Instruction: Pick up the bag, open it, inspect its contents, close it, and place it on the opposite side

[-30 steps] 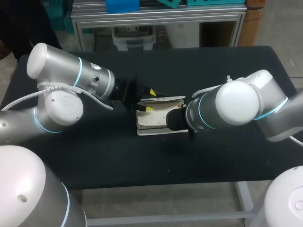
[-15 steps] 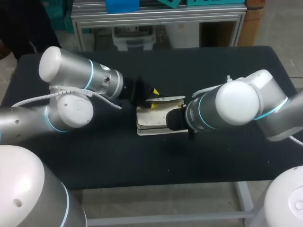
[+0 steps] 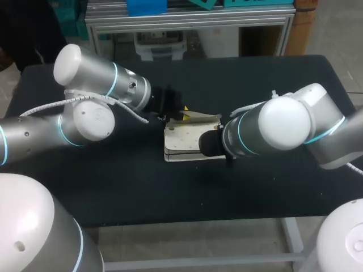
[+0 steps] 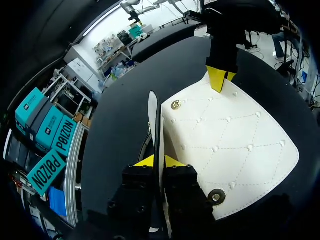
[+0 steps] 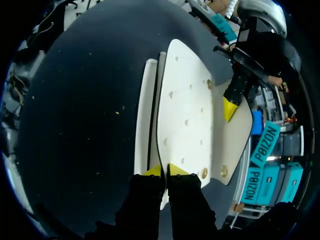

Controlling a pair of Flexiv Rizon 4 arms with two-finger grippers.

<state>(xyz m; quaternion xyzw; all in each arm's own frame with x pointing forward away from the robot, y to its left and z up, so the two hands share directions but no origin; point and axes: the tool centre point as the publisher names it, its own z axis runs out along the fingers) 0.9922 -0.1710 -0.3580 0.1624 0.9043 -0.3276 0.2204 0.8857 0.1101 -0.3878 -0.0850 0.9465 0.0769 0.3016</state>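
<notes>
Bag (image 3: 182, 144) held open on the bench (image 3: 113, 192)
Flap (image 4: 152, 120) pinched upward by left hand (image 4: 159, 161); right hand (image 5: 166, 171) clamps the body (image 5: 185, 110), seemingly steadying it for inspection.

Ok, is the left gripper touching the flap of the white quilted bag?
Touching. Left wrist view shows the left gripper pinching the flap, a yellow fingertip each side.

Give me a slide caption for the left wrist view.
Left gripper pinches the raised flap of the white quilted bag; right gripper holds its far end.
</notes>
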